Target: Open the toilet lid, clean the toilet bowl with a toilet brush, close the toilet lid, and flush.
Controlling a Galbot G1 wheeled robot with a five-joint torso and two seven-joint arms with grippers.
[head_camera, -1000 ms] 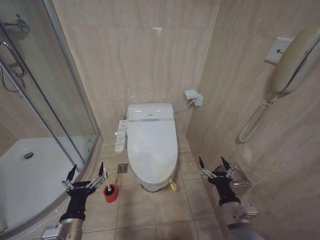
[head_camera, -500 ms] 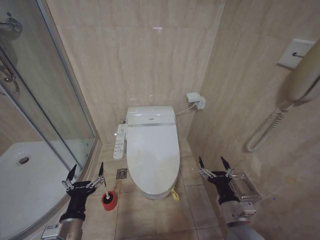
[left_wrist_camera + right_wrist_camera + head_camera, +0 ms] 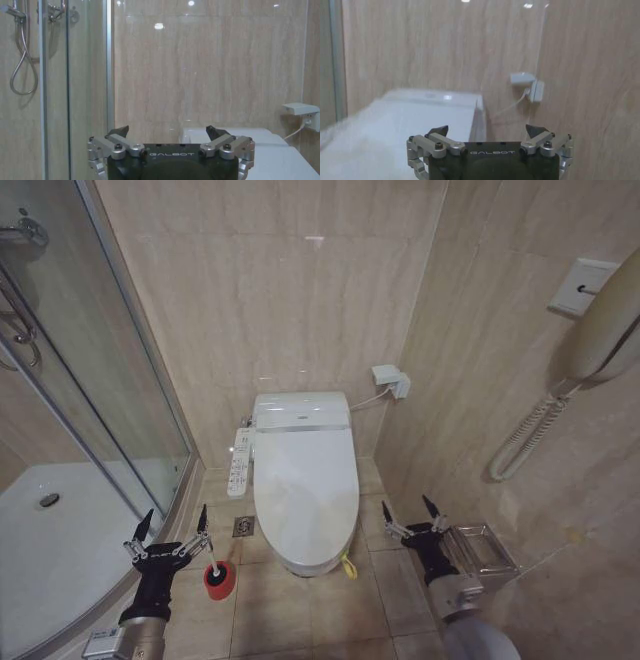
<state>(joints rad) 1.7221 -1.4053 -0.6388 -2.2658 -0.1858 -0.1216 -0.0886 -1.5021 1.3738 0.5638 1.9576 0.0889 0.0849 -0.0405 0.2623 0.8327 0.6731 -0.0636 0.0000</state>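
Since the earlier frame, the right gripper [image 3: 407, 516] has been shifted nearer the closed toilet lid [image 3: 305, 480], fingers spread and empty. Beside the left gripper [image 3: 173, 523], likewise held spread, the toilet brush [image 3: 218, 575] is seen standing.

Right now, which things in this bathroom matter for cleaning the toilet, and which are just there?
For the job:
glossy white oval toilet lid, shut
white ceramic toilet bowl under it
toilet brush, white stick in red cup, on the floor
open left gripper
open right gripper

Just there:
glass shower enclosure
beige wall handset
white wall socket
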